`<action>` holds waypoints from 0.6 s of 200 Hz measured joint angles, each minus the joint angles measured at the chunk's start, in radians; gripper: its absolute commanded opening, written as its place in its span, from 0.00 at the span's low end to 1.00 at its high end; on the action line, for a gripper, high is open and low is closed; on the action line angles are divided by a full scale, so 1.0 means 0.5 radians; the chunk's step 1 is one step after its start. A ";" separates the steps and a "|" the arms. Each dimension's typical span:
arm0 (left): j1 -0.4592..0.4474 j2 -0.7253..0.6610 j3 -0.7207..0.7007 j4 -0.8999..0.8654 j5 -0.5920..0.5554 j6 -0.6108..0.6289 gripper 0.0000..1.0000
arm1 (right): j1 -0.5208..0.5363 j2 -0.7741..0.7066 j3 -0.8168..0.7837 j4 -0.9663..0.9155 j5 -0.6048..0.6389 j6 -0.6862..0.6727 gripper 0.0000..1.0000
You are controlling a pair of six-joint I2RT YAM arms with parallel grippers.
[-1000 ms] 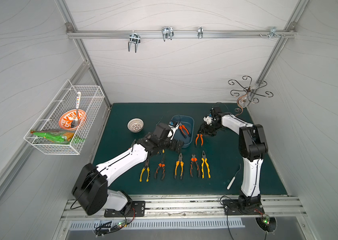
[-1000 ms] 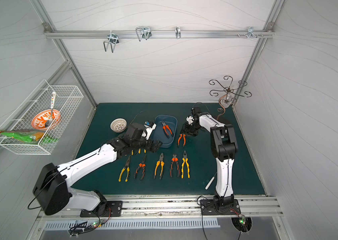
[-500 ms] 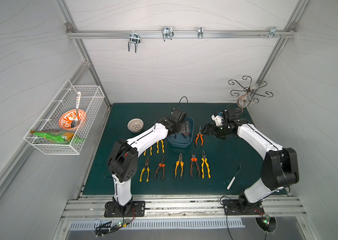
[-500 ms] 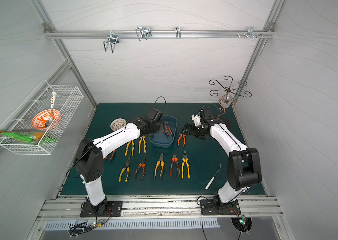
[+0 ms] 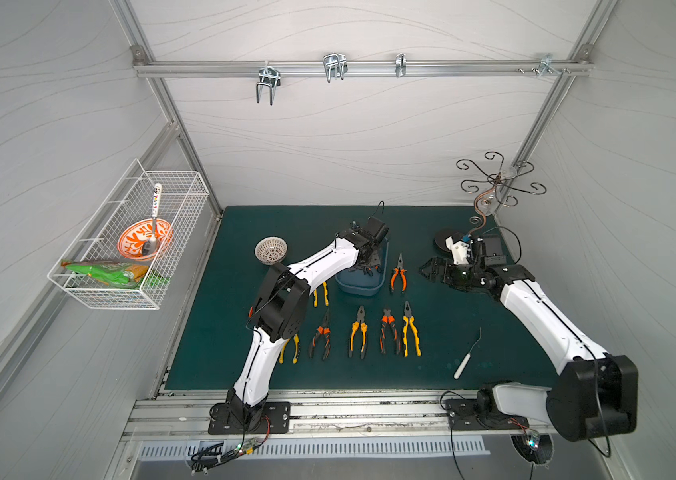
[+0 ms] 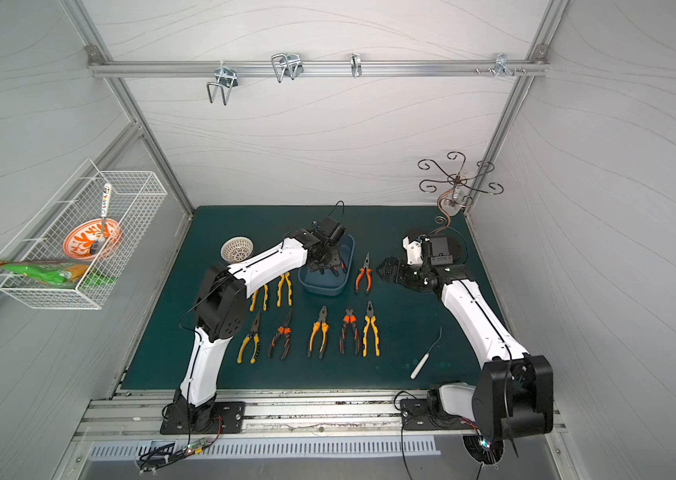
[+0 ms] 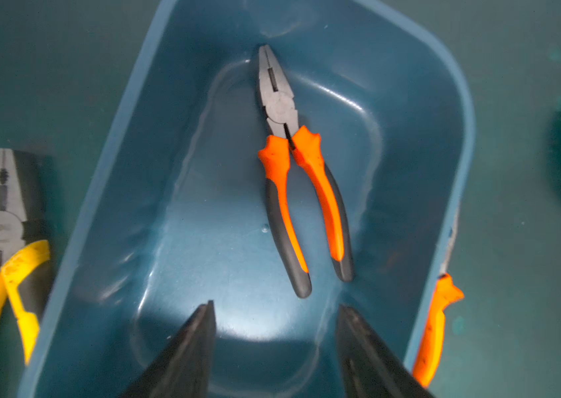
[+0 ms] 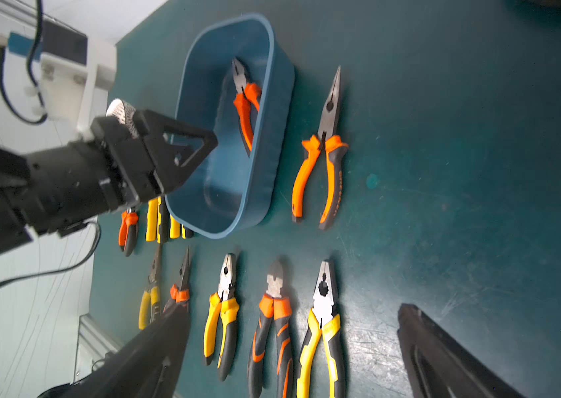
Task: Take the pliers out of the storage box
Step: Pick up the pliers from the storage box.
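Note:
The slate-blue storage box (image 5: 360,287) (image 6: 321,289) stands mid-mat. One pair of pliers (image 7: 301,193) (image 8: 246,103) with orange-and-grey handles lies inside it. My left gripper (image 7: 275,305) (image 5: 369,262) hangs open over the box's near end, and nothing is between its fingers. Orange needle-nose pliers (image 5: 398,276) (image 8: 323,148) lie on the mat just right of the box. My right gripper (image 5: 431,268) (image 8: 292,308) is open and empty, a little right of them. Several more pliers (image 5: 361,332) (image 6: 319,332) lie in a row in front of the box and at its left.
A white perforated bowl (image 5: 271,250) sits left of the box. A thin white-handled hook tool (image 5: 467,353) lies at the front right. A curly metal stand (image 5: 494,187) occupies the back right corner. A white wire basket (image 5: 128,245) hangs on the left wall.
My right gripper opened, left the orange needle-nose pliers beside the box and drew back to the right. My left gripper moved over the box and its jaws narrowed somewhat.

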 measured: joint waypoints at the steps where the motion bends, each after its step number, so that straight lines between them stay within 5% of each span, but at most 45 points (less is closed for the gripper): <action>1: 0.000 0.010 0.008 -0.001 0.000 -0.001 0.58 | 0.000 -0.001 -0.005 0.003 -0.004 0.002 0.99; 120: 0.028 0.571 0.586 -0.218 -0.023 -0.014 0.45 | 0.000 -0.027 -0.108 0.158 -0.201 0.018 0.99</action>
